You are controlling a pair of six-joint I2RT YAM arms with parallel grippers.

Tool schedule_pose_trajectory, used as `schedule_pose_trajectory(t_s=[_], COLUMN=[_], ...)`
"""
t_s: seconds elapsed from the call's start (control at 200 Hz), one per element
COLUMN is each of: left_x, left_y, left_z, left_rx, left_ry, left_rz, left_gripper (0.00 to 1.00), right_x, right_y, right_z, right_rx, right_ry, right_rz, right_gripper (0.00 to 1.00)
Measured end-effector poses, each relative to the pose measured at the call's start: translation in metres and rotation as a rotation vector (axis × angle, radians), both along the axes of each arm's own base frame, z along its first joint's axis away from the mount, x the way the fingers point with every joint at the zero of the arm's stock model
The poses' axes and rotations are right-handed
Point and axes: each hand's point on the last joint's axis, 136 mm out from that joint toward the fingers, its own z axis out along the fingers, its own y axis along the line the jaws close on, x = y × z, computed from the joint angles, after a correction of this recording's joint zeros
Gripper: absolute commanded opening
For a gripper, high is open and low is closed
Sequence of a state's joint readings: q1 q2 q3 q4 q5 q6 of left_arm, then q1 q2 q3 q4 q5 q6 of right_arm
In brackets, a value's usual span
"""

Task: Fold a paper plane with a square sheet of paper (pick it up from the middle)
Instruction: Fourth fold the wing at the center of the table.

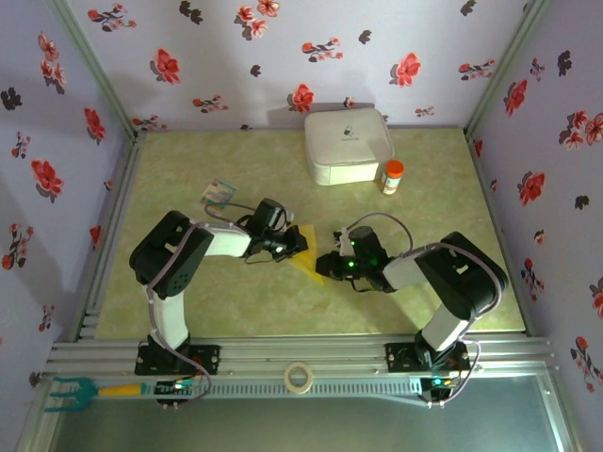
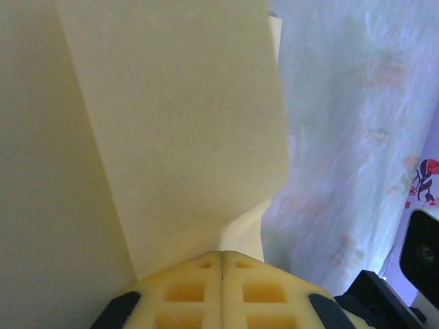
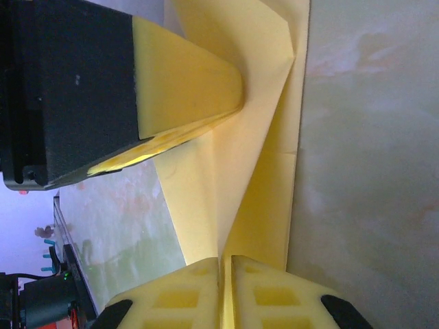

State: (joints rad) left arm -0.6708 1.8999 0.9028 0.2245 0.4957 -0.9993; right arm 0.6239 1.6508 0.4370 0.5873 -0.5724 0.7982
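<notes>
Mid-fold, I'd say. The paper (image 1: 309, 261) is off the table (image 1: 188, 301) at centre, held between my two arms. It is no longer a flat square. My right wrist view shows several layers, a sharp crease running down into my pads, and an angled flap near the top. There's no narrow dart and no centre ridge yet, so the plane isn't made. Left to do, as I judge it: the remaining folds, pressing the creases and forming the nose and wings.

My left gripper (image 2: 223, 264) is clamped shut on the paper, and a fold rises straight out of the closed pads. My right gripper (image 3: 226, 264) looks pinched on the opposite edge, pads near enough together, with the crease going into the seam. Both hold the same sheet, close together.

Materials:
- Paper: thin, matte, pale yellow. It takes crisp edges, but the flaps bow a bit where unsupported.
- Pads: yellow, moulded with square pockets, on black finger bodies.
- Table: smooth, with a mottled green-cream marble look.
- Box (image 1: 347, 146): white rounded square with a hard shell, at the far edge, well away from the paper.
- Small card (image 1: 219, 195): lies flat behind my left arm, untouched.
</notes>
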Motion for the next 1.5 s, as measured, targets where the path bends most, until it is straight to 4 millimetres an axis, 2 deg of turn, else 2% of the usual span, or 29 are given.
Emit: schedule_pose_trajectory(t_s=[0.23, 0.605, 0.82, 1.145, 1.5], left_x=[0.000, -0.001, -0.001, -0.001, -0.001], left_y=[0.000, 0.000, -0.001, -0.001, 0.000], left_z=[0.000, 0.000, 0.000, 0.000, 0.000], left_rx=[-0.002, -0.002, -0.002, -0.002, -0.002], left_ry=[0.002, 0.002, 0.002, 0.002, 0.002], left_rz=[-0.002, -0.002, -0.003, -0.003, -0.003], left_gripper=[0.00, 0.00, 0.00, 0.00, 0.00], right_x=[-0.007, -0.008, -0.010, -0.013, -0.014], right_y=[-0.002, -0.004, -0.004, -0.007, -0.008], right_z=[-0.001, -0.004, -0.002, -0.003, -0.004], right_rx=[-0.026, -0.045, -0.048, -0.064, -0.066], right_ry=[0.020, 0.026, 0.030, 0.049, 0.051], right_rz=[0.004, -0.001, 0.001, -0.001, 0.000], right_gripper=[0.15, 0.09, 0.14, 0.11, 0.13])
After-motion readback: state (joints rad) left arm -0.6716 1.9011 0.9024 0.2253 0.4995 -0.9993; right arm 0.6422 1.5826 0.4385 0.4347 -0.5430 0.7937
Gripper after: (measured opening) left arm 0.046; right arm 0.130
